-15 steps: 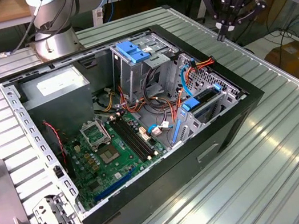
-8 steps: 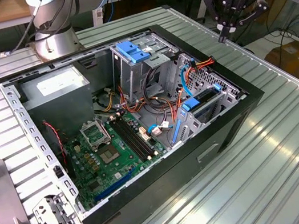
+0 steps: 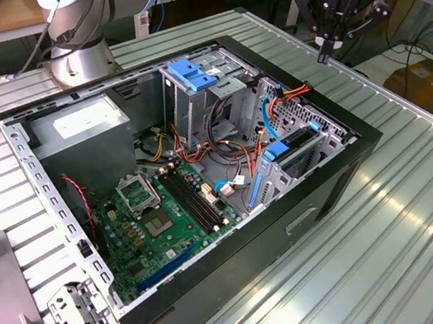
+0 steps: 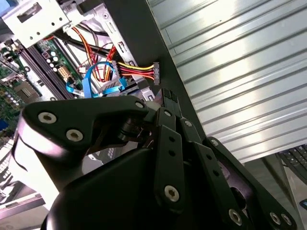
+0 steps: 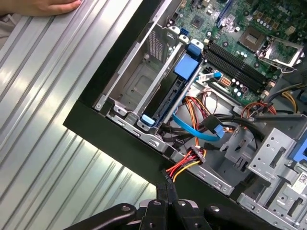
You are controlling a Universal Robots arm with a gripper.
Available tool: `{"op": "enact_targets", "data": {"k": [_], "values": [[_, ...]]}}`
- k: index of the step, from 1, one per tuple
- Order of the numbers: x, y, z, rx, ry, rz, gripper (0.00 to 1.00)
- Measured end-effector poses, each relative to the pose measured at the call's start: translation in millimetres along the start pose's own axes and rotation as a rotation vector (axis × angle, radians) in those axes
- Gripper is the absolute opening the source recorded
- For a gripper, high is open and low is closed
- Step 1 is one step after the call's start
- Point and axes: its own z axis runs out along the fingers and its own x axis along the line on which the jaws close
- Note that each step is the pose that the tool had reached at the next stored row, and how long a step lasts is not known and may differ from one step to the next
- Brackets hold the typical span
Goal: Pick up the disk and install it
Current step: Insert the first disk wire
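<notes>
Jaws are pressed together and hold nothing. In the exterior view they hang above the ribbed metal surface [image 3: 425,201], just outside the open computer case [image 3: 216,254], at about two o'clock from its middle. The disk [image 3: 301,140] stands on edge in the drive bay at roughly three o'clock inside the case. In the first wrist view its blue carrier frame [image 5: 187,64] sits between the bay's metal rails, with orange and blue cables [image 5: 189,125] bunched just beside it. By my reading the pick-up and placing are done. Whether the disk is fully latched or cabled I cannot tell. A person's hand [image 5: 43,5] rests on the surface, well apart from the case.
</notes>
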Motion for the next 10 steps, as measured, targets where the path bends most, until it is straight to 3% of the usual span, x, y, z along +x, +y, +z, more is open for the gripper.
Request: {"op": "enact_targets", "data": {"k": [6, 8, 9, 10], "values": [[0.1, 0.3, 6.3, 0.0029, 0.0022, -0.090, 0.11], [-0.7, 1.4, 8.9, 0.0049, 0.0002, -0.106, 0.11], [-2.3, 3.6, 10.7, 0.0059, -0.0009, -0.110, 0.18], [-4.4, 6.8, 12.0, 0.0061, -0.0011, -0.111, 0.18]]}}
